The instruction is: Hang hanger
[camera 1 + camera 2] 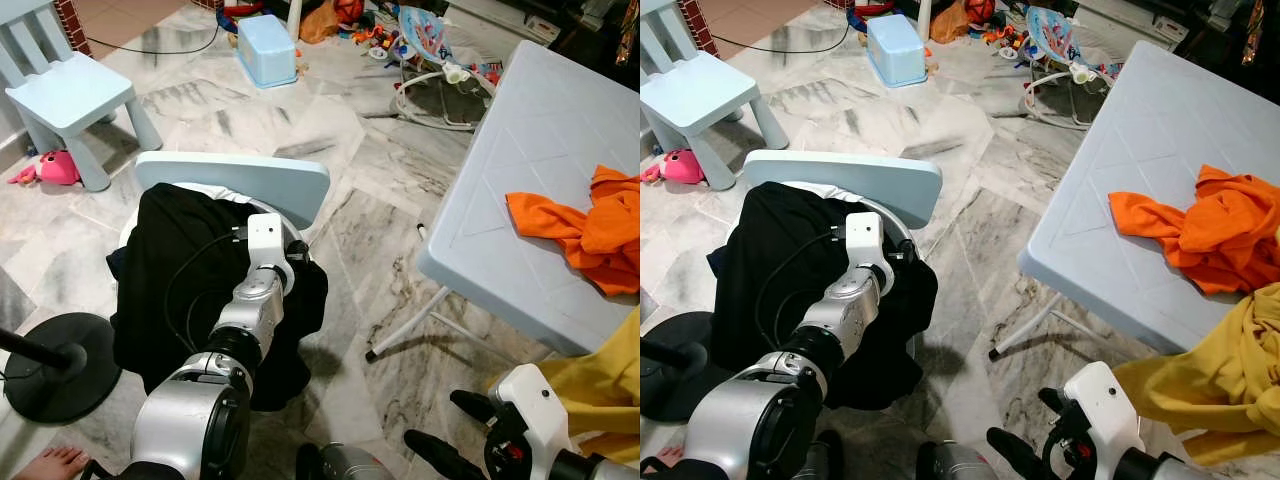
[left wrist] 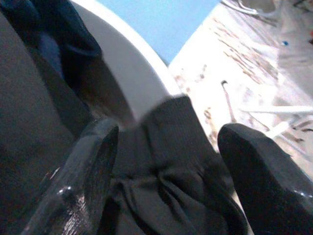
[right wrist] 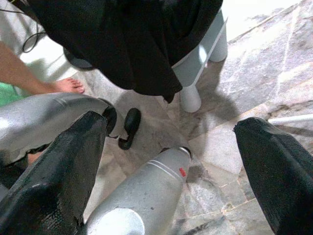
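Note:
A black garment (image 1: pixel 180 270) lies heaped over a white round rim (image 2: pixel 129 83) on a light blue chair (image 1: pixel 240 178) in front of me. My left arm reaches onto the heap, and its gripper (image 2: pixel 168 161) is open, one finger (image 2: pixel 90 161) on each side of a raised fold of the black cloth (image 2: pixel 166 147). The cloth lies between the fingers, with a gap at the right one. My right gripper (image 1: pixel 455 430) hangs low at the lower right, open and holding nothing, above the marble floor.
A white folding table (image 1: pixel 520 170) stands to the right with an orange cloth (image 1: pixel 585 230) on it and a yellow cloth (image 1: pixel 600 390) hanging off it. A black round stand base (image 1: pixel 60 365) and a person's bare foot (image 1: pixel 50 462) are at the left. A small blue chair (image 1: pixel 70 95), a blue box (image 1: pixel 266 48) and toys lie farther back.

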### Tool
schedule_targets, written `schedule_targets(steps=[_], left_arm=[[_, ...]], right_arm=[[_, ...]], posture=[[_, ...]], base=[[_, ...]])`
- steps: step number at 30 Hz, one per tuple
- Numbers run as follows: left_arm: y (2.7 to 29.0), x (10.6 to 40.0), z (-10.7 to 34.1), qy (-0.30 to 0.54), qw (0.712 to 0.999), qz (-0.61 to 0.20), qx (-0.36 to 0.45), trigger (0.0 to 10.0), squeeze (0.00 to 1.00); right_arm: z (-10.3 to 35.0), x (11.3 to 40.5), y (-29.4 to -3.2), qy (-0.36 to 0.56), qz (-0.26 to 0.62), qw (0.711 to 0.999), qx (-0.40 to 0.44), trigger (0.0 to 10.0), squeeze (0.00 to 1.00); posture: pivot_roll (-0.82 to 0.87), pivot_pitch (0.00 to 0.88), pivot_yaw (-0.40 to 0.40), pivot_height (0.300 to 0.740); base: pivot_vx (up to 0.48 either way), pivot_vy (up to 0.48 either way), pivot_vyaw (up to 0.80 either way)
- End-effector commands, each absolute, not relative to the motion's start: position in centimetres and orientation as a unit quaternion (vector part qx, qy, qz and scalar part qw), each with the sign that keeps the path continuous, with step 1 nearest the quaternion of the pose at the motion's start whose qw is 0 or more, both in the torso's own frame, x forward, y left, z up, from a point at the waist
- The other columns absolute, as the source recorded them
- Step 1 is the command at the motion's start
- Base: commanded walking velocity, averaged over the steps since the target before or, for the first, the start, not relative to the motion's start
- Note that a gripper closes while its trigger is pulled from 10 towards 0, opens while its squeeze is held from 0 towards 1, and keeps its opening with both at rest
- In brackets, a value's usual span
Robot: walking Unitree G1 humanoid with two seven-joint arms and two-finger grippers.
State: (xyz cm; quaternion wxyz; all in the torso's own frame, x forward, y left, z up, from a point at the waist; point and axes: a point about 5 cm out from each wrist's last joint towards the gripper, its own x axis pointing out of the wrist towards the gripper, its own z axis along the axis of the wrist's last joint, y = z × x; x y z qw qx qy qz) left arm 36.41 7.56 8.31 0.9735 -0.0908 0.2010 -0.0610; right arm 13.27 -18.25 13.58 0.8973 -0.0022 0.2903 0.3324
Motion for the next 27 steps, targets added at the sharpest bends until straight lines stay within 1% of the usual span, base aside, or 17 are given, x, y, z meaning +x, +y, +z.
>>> schedule_targets(steps=[1, 2, 3, 11, 14, 15, 16, 17, 18, 19, 20, 21, 27], left_arm=[[6.4, 35.9, 7.7, 0.226, 0.965, -0.078, -0.105, 6.5, 0.0], [6.2, 35.8, 7.5, 0.234, 0.962, -0.081, -0.114, 9.3, 0.0], [6.1, 35.7, 7.4, 0.24, 0.96, -0.082, -0.12, 10.0, 0.0], [6.0, 35.4, 6.9, 0.255, 0.953, -0.09, -0.134, 10.0, 0.0], [6.0, 35.1, 6.4, 0.267, 0.947, -0.089, -0.156, 10.0, 0.0], [5.9, 34.8, 6.1, 0.274, 0.944, -0.091, -0.163, 8.2, 0.0], [5.8, 34.8, 6.0, 0.276, 0.943, -0.092, -0.165, 8.2, 0.0], [5.7, 34.7, 5.9, 0.278, 0.941, -0.095, -0.167, 4.8, 0.0], [5.7, 34.6, 5.8, 0.279, 0.941, -0.094, -0.166, 4.8, 0.0], [5.7, 34.6, 5.8, 0.279, 0.941, -0.095, -0.166, 2.6, 0.0], [5.6, 34.5, 5.7, 0.28, 0.941, -0.096, -0.165, 2.6, 0.0], [5.6, 34.5, 5.6, 0.282, 0.94, -0.098, -0.165, 0.0, 0.0], [5.3, 34.1, 5.2, 0.292, 0.936, -0.101, -0.167, 0.0, 0.0]], right_arm=[[13.8, 13.2, -18.4, 0.286, 0.326, 0.901, -0.01, 10.0, 0.0], [13.9, 13.2, -18.4, 0.285, 0.326, 0.901, -0.012, 10.0, 0.0], [13.9, 13.3, -18.4, 0.284, 0.326, 0.902, -0.011, 10.0, 0.0], [14.0, 13.3, -18.3, 0.283, 0.325, 0.902, -0.013, 10.0, 0.0], [14.0, 13.1, -18.1, 0.283, 0.325, 0.902, -0.013, 10.0, 0.0], [14.0, 13.0, -18.1, 0.284, 0.325, 0.902, -0.013, 10.0, 0.0], [14.0, 13.0, -18.0, 0.284, 0.325, 0.902, -0.013, 10.0, 0.0], [14.1, 12.9, -18.0, 0.284, 0.324, 0.902, -0.014, 10.0, 0.0], [14.1, 12.9, -18.0, 0.284, 0.324, 0.902, -0.014, 10.0, 0.0], [14.1, 12.9, -18.1, 0.284, 0.323, 0.902, -0.014, 10.0, 0.0], [14.1, 12.9, -18.1, 0.285, 0.322, 0.903, -0.015, 10.0, 0.0], [14.1, 12.9, -18.1, 0.286, 0.322, 0.903, -0.015, 10.0, 0.0], [14.1, 12.8, -18.0, 0.286, 0.32, 0.903, -0.015, 10.0, 0.0]], posture=[[-0.33, 0.242, -0.203, 0.74], [-0.33, 0.242, -0.203, 0.74], [-0.34, 0.241, -0.203, 0.74], [-0.34, 0.246, -0.2, 0.74], [-0.35, 0.248, -0.196, 0.74], [-0.36, 0.252, -0.193, 0.74], [-0.36, 0.252, -0.193, 0.74], [-0.36, 0.255, -0.192, 0.74], [-0.36, 0.255, -0.192, 0.74], [-0.36, 0.256, -0.191, 0.74], [-0.37, 0.257, -0.191, 0.74], [-0.37, 0.259, -0.188, 0.74], [-0.37, 0.26, -0.186, 0.74]], base=[[0.0, 0.0, 0.0], [0.0, 0.0, 0.0], [0.0, 0.0, 0.0], [0.0, 0.0, 0.0], [0.0, 0.0, 0.0], [0.0, 0.0, 0.0], [0.0, 0.0, 0.0], [0.0, 0.0, 0.0], [0.0, 0.0, 0.0], [0.0, 0.0, 0.0], [0.0, 0.0, 0.0], [0.0, 0.0, 0.0], [0.0, 0.0, 0.0]])
